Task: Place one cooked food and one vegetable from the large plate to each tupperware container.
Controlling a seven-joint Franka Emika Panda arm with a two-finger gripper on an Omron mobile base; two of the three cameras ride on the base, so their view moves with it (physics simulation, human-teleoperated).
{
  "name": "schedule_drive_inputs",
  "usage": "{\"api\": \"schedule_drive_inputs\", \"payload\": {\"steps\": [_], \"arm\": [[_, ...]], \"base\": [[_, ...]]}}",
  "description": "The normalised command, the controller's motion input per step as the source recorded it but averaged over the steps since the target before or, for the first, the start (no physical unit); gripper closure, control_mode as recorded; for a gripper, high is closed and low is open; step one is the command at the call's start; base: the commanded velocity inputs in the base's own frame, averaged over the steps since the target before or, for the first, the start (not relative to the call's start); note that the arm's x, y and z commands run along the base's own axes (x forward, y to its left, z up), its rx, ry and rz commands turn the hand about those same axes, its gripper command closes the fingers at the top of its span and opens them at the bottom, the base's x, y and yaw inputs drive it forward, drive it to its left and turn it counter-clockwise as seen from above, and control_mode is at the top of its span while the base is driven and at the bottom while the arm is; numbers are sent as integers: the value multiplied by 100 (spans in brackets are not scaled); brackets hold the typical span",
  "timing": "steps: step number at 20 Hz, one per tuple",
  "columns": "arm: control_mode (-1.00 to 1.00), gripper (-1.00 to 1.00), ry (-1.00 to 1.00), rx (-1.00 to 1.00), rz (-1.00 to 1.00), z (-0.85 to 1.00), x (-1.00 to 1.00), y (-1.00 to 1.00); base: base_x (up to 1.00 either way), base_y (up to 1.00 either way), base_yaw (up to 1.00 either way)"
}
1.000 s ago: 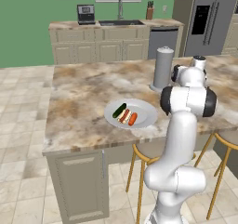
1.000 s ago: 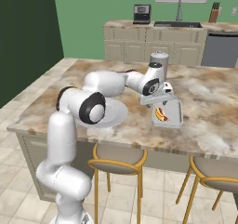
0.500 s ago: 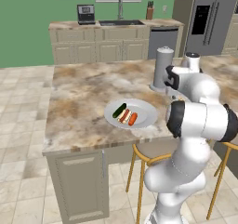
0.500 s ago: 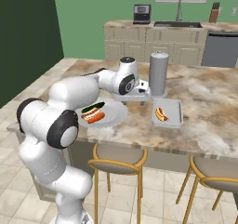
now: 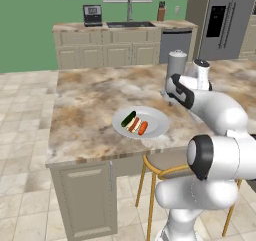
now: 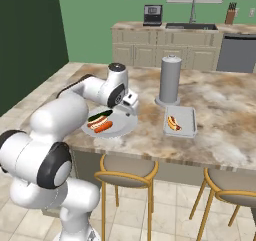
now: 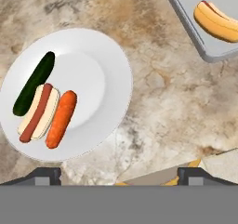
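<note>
On the marble counter (image 6: 220, 102) the large round plate (image 7: 100, 69) lies near the front edge, and three foods lie close together on its left half in the hand view: a dark green cucumber (image 7: 33, 82), next to it a hot dog (image 7: 39, 112) in its tan bun, and next to that an orange-red carrot (image 7: 61, 118). The hot dog lies between the two vegetables and seems to touch the carrot; the cucumber is just beside the bun. In the right base view the same plate (image 6: 127, 126) is to the left of a shallow grey rectangular container (image 6: 187, 120), and they are apart, with bare counter between them. In this container lies the second hot dog (image 6: 173, 123), toward its left side. The hand view shows this container (image 7: 188, 21) at the upper right corner, with the hot dog (image 7: 216, 19) inside. Behind the container a tall grey cylinder (image 6: 170, 80) stands upright on the counter. The gripper (image 6: 131, 103) is above the counter at the far right edge of the plate, between the plate and the cylinder. The jaws are spread wide and have hold of nothing; the two dark fingertips (image 7: 45, 175) are far apart at the bottom of the hand view. In the left base view the plate (image 5: 156, 121) lies to the left of the arm, with the three foods on it.
</note>
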Motion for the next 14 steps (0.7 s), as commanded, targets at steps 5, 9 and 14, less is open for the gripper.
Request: {"api": "schedule_drive_inputs", "payload": {"steps": [5,9,14], "arm": [[-100,-100,3,1,-1,-28,-2,83],[-100,-100,3,-1,0,-28,0,39],[-100,-100,0,-3,1,-29,22,2]], "base": [[0,0,0],[0,0,0],[0,0,0]]}}
